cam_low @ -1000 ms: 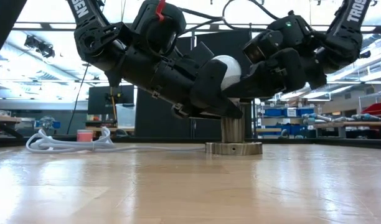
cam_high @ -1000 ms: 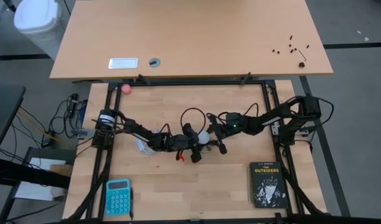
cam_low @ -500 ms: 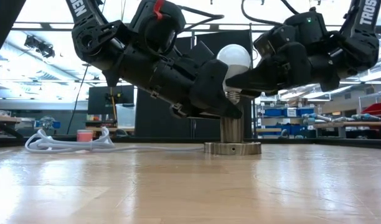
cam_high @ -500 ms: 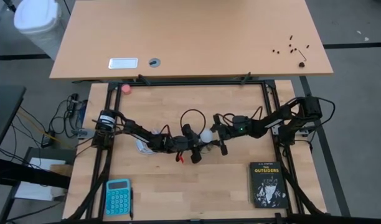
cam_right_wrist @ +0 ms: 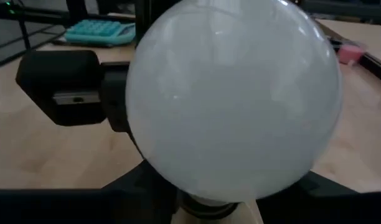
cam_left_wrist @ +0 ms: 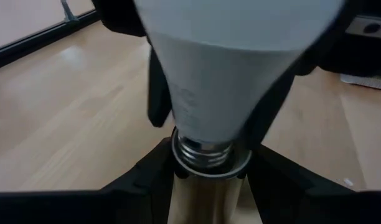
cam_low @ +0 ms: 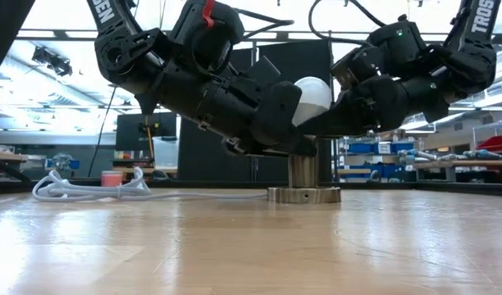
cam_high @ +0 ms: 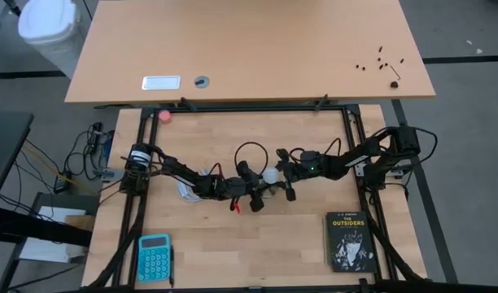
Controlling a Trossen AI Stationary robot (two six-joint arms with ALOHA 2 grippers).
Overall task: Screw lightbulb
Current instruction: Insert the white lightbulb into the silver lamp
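Observation:
The white lightbulb [cam_low: 313, 93] stands globe up over a metal socket [cam_low: 304, 174], whose round base [cam_low: 304, 195] rests on the table. The bulb's screw base [cam_left_wrist: 208, 152] sits at the socket's mouth, its threads showing. My left gripper [cam_left_wrist: 209, 186] reaches in from the table's left and is shut on the socket. My right gripper [cam_right_wrist: 225, 205] comes from the right and is shut on the bulb. In the high view both grippers meet mid-table at the bulb [cam_high: 270, 173]. My left gripper pinches the socket's upright post [cam_left_wrist: 206, 196] between its two fingers [cam_left_wrist: 147, 180], just below the bulb's screw base. It comes slanting a little downward from the table's left. The socket stands upright on its base on the table. My right gripper pinches the bulb's tapering neck [cam_left_wrist: 178, 106] below the globe, one finger [cam_left_wrist: 156, 93] on each side. The fingers come nearly level from the table's right. The bulb stands globe up with its screw base at the socket's mouth.
A white cord [cam_low: 87, 188] runs from the socket's base and lies coiled at the left. A black book [cam_high: 349, 241] lies near the front right, a teal calculator [cam_high: 154, 256] at the front left, and a small pink thing [cam_high: 164, 115] at the far left.
My right gripper has raised the bulb upright, its screw base showing above the socket, then tipped and brought it down. The screw base is now hidden behind the fingers in the low view. My left gripper has stayed on the socket.

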